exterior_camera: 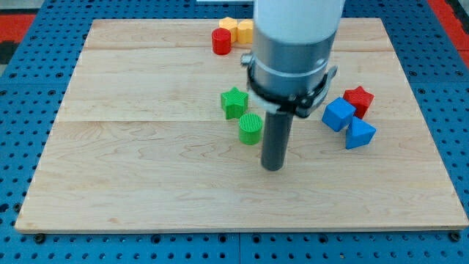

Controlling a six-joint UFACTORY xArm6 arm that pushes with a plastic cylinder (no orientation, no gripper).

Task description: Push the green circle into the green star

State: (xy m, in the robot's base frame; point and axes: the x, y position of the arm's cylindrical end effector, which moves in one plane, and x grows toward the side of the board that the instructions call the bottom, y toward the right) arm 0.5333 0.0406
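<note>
The green circle (250, 128), a short ribbed cylinder, stands on the wooden board near the middle. The green star (234, 102) sits just above and slightly left of it, a narrow gap between them. My tip (273, 167) rests on the board just right of and below the green circle, close to it but apart. The rod rises from there into the grey and white arm body that covers the view's top middle.
A red cylinder (221, 41) and yellow blocks (237, 30) lie at the view's top. A red star (358, 100), a blue cube (338, 114) and a blue triangle (359, 134) cluster at the right. The wooden board (110, 169) lies on a blue pegboard.
</note>
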